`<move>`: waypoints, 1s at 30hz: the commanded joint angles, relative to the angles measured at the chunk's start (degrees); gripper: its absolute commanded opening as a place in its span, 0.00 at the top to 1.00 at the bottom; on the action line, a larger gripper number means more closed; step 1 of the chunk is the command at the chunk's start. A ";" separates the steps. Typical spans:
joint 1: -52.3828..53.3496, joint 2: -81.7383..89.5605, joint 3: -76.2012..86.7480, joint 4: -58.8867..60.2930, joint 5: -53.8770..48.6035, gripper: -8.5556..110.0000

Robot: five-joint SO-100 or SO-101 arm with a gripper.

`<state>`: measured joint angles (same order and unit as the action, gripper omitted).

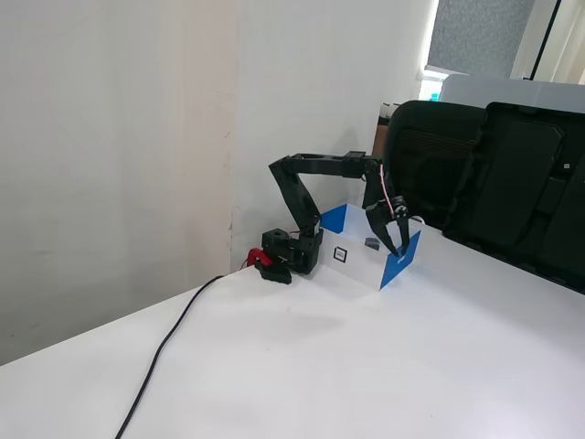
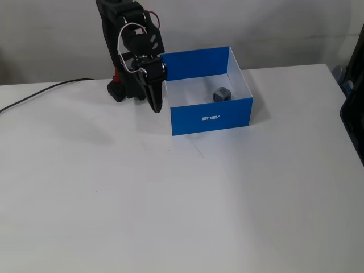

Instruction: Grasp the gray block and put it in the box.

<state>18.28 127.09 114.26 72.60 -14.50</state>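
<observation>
The gray block (image 2: 222,94) lies on the floor of the box (image 2: 233,116), near its right wall in a fixed view; it also shows as a small dark cube (image 1: 372,244) inside the box (image 1: 358,266), whose white side bears the square marker. My gripper (image 2: 156,107) hangs fingers down just outside the box's left wall, apart from the block. In the other fixed view my gripper (image 1: 397,247) hangs by the blue end wall. Its fingers stand a little apart and hold nothing.
The arm's base (image 1: 294,251) with a red part (image 1: 259,257) stands beside the box near the wall. A black cable (image 1: 174,337) runs from it across the white table. A black chair and case (image 1: 512,183) stand behind the table's far edge.
</observation>
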 commanded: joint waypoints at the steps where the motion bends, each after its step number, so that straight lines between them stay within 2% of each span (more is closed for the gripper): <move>1: -2.64 5.27 1.76 -4.31 -0.53 0.93; 17: -9.32 19.95 21.97 -17.84 -0.53 0.93; 30: -12.48 34.45 40.17 -23.29 -0.62 0.93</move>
<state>6.50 158.12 153.63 51.50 -14.59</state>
